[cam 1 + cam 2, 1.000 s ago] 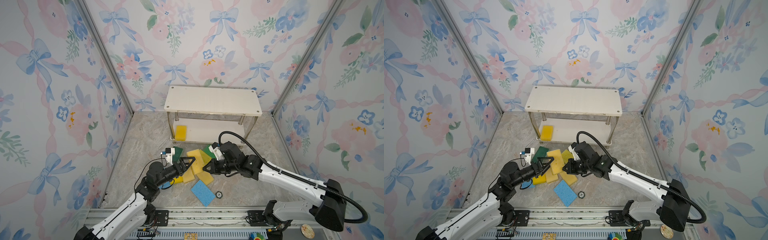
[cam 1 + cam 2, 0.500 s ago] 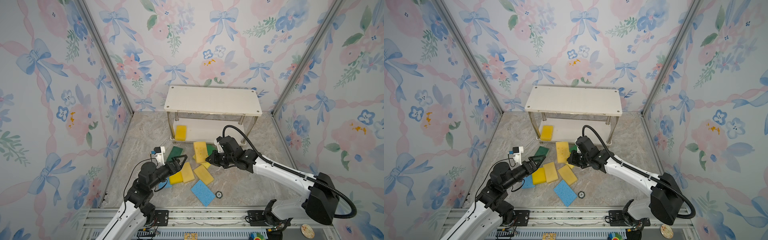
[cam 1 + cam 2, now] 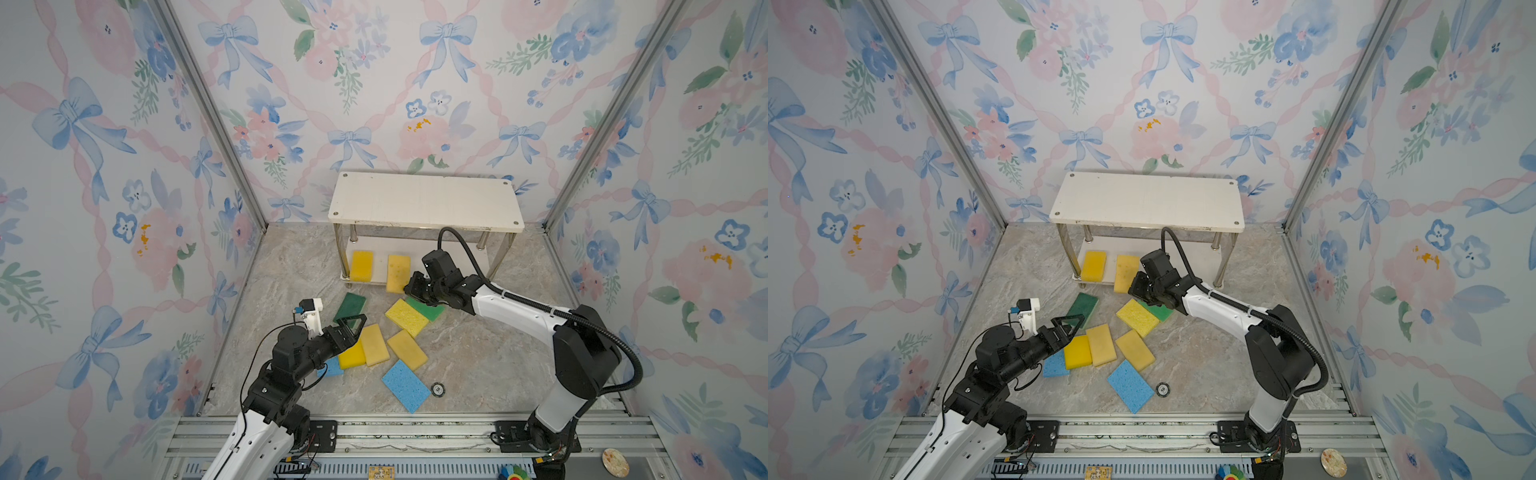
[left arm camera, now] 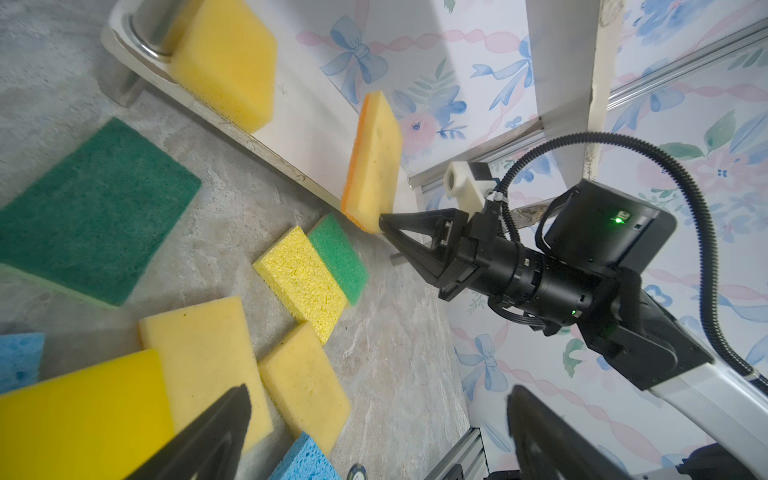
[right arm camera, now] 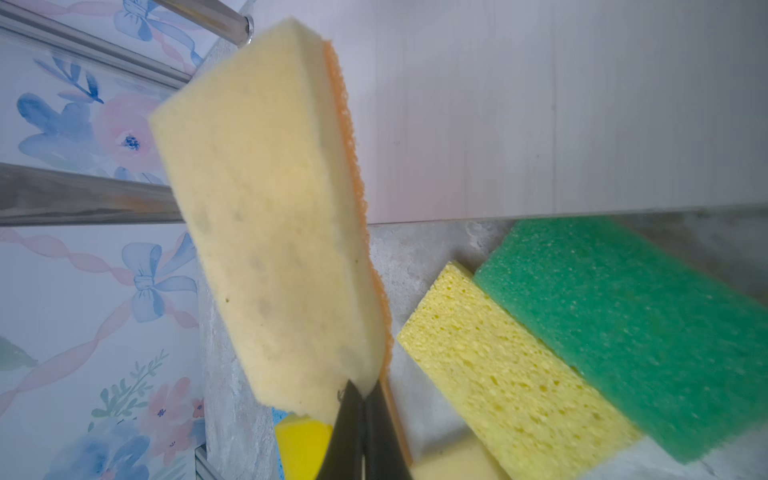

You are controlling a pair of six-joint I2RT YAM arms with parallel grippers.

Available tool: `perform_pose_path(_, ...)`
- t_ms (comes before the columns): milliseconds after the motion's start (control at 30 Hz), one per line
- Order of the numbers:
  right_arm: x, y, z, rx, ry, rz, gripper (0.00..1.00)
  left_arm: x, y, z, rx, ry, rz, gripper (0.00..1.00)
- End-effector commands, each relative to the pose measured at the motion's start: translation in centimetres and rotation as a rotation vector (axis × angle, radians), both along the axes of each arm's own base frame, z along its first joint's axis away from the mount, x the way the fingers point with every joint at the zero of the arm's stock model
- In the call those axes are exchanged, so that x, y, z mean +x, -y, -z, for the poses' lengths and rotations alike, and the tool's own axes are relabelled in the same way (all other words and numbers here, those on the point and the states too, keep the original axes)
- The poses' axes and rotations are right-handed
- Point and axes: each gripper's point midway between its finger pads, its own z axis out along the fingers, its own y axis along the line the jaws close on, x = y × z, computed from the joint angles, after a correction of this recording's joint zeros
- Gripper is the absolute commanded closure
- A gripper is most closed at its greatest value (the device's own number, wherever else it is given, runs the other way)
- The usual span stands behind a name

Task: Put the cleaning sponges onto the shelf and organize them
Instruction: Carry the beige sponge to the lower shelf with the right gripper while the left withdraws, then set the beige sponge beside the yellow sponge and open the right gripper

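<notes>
At the shelf point(image 3: 424, 203), your right gripper point(image 4: 383, 221) is pinched tight on one end of a pale sponge point(image 4: 374, 162). That sponge is tilted, not flat, and it sticks out from the tips over the front of the low board point(image 3: 380, 268). I cannot tell if it touches the board. It is just beside the yellow sponge point(image 3: 361, 266) that lies there.

Watch out: you hold only a thin bit of soft foam, so it could slip or flop. If you let go now, the end past the front edge could tip it down to the floor. Push too far sideways and you could bump the yellow sponge.

Your left gripper point(image 3: 353, 323) is wide open and holds nothing. It hangs over the floor sponges point(image 3: 405, 318), well apart from the shelf.
</notes>
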Motion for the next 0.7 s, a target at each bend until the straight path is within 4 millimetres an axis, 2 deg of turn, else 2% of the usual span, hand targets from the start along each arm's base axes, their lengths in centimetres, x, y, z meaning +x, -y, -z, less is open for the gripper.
perform_pose_path(0,2.2,-0.7,-0.9,0.029,0.033,0.019,1.0,-0.1,-0.6,-1.3,0.049,0.039,-0.008,0.02)
perform_pose_path(433,5.4,-2.5,2.5,0.022,-0.025,0.014,0.99,0.9,-1.3,-1.2,0.133,0.038,-0.012,0.02)
perform_pose_path(667,6.1,-3.1,3.7,0.02,-0.039,0.014,0.98,1.0,-1.6,-0.8,0.144,0.027,-0.001,0.02)
